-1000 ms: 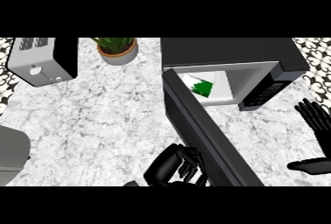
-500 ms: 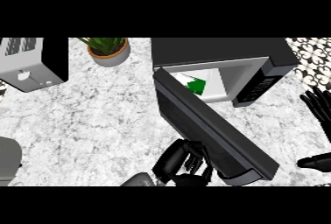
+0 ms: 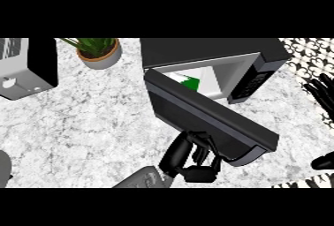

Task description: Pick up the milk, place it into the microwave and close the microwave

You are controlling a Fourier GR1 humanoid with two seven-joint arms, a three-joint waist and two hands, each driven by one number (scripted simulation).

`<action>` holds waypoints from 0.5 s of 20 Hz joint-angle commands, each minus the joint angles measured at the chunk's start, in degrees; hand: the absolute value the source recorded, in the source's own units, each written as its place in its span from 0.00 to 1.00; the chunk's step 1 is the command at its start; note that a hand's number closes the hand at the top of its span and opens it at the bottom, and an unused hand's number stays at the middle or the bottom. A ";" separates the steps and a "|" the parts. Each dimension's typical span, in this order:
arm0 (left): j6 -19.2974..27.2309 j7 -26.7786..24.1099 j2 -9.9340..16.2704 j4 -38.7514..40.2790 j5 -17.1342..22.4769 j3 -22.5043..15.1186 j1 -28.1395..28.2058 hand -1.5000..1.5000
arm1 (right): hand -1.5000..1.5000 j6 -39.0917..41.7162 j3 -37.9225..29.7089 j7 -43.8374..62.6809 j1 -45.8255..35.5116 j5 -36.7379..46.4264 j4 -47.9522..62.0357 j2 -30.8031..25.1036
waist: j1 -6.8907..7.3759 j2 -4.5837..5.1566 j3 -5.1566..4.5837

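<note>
Left hand [image 3: 189,158], fingers relaxed and grasping nothing, touches the outer face of the half-swung microwave door [image 3: 207,118]; right hand [image 3: 323,95] rests open at the right edge; beyond, the milk [image 3: 187,81] stands inside the microwave [image 3: 215,52].

Single head view only. Looks steeply down on marble tabletop [image 3: 91,119], close range. Left hand fingers [image 3: 195,148] enter from lower edge; microwave [image 3: 215,57] just beyond fingers, toward top.

L hand [image 3: 187,155] low-centre, fingers curled; R hand [image 3: 322,95] open at R edge.
</note>
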 commanded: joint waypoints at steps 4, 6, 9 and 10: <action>9.58 -1.73 -0.40 0.29 7.92 2.38 -5.19 1.00 | 0.00 4.50 -0.65 0.19 -2.32 -2.50 -3.11 -2.84 | -1.46 0.57 0.06; 11.92 -0.84 -0.40 0.20 9.66 2.12 -7.33 1.00 | 0.00 5.07 -0.99 1.23 -2.63 -3.86 -4.23 -3.65 | -2.50 0.36 0.10; 13.71 -1.15 -0.40 2.05 12.06 3.38 -10.20 0.00 | 0.00 4.71 -2.57 2.46 -4.31 -5.93 -3.99 -4.55 | -2.78 0.99 0.14; 14.88 -0.45 -0.40 2.34 13.14 2.79 -10.10 0.00 | 0.00 4.67 -2.23 2.11 -4.10 -5.59 -4.24 -4.14 | -3.54 1.20 0.24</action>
